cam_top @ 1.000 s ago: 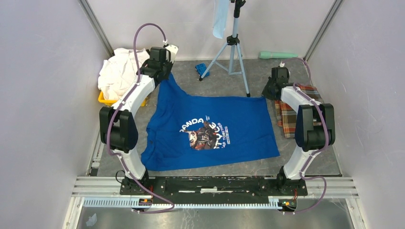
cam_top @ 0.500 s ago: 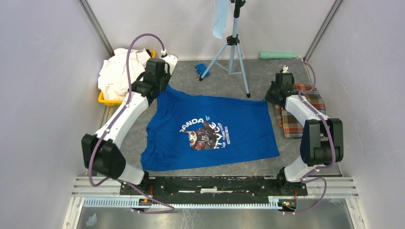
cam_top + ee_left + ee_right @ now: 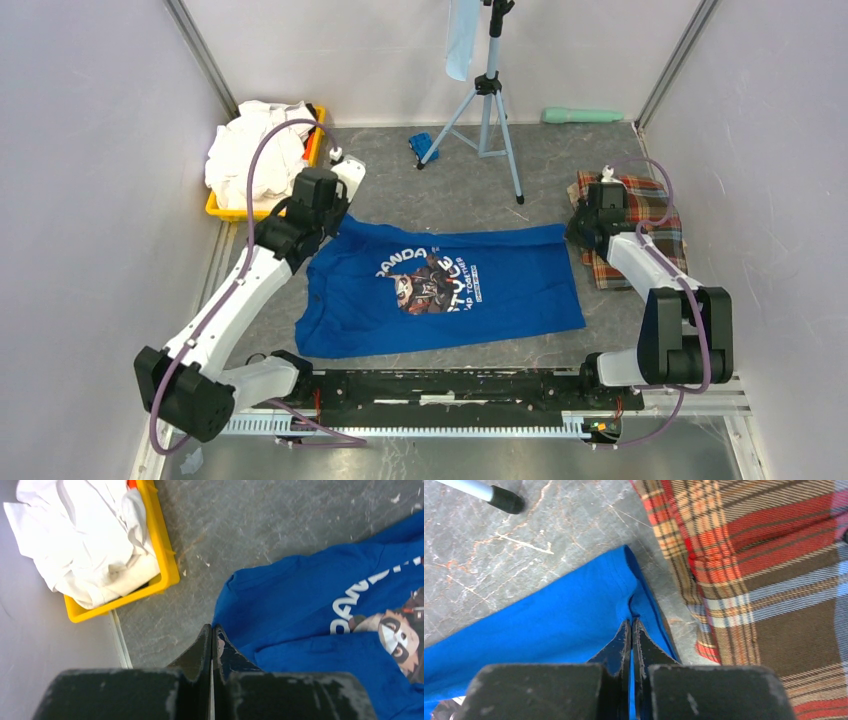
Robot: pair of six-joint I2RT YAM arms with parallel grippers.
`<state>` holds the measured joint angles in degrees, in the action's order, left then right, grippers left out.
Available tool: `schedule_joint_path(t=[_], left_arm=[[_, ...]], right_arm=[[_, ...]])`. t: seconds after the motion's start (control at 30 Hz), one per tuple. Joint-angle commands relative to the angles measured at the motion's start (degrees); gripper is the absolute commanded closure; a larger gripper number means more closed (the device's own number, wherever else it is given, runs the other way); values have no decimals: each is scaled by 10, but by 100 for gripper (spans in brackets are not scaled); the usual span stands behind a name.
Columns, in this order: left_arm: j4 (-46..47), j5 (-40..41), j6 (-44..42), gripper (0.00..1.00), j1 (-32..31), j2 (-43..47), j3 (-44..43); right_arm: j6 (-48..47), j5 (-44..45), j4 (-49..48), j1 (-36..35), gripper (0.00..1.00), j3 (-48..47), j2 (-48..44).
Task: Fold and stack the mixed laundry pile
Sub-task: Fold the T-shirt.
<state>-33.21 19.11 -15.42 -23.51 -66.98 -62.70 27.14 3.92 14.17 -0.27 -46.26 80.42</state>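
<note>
The royal-blue printed T-shirt (image 3: pixel 500 290) lies spread in the middle, long axis left to right; the left gripper (image 3: pixel 212 627) is clenched on its far-left corner, the right gripper (image 3: pixel 631 622) on its far-right corner; the near hem, I think, lies straight toward the near side from both.

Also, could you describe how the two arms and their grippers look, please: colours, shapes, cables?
Both arms look alike. The left arm and the right arm have smooth white links between bulky black joint housings. A purple cable loops loosely along each. The left gripper and the right gripper have two flat black fingers, tapering to a point, with scuffed, worn surfaces.
</note>
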Motion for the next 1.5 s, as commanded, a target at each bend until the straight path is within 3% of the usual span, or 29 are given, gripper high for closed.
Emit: schedule_joint_path(t=[0.0, 0.4, 0.97, 1.03, 1.13, 1.3, 1.47], left_arm=[[-24, -17, 32, 96, -2, 46, 35], [-31, -68, 91, 91, -6, 78, 104], [-122, -142, 176, 86, -23, 39, 73], [-142, -151, 191, 84, -22, 27, 57], [-144, -155, 218, 80, -23, 32, 48], [-109, -45, 255, 67, -15, 34, 39], [-110, -88, 258, 74, 56, -46, -23]], right_arm=[[-15, 14, -21, 17, 100, 19, -27], [-15, 11, -37, 17, 100, 69, -49], [-6, 14, -60, 17, 100, 116, -24], [-7, 15, -58, 17, 93, 116, -19], [-13, 17, -59, 18, 74, 116, -21], [-35, 21, -51, 15, 40, 107, -67], [-57, 47, -23, -38, 33, 66, -122]])
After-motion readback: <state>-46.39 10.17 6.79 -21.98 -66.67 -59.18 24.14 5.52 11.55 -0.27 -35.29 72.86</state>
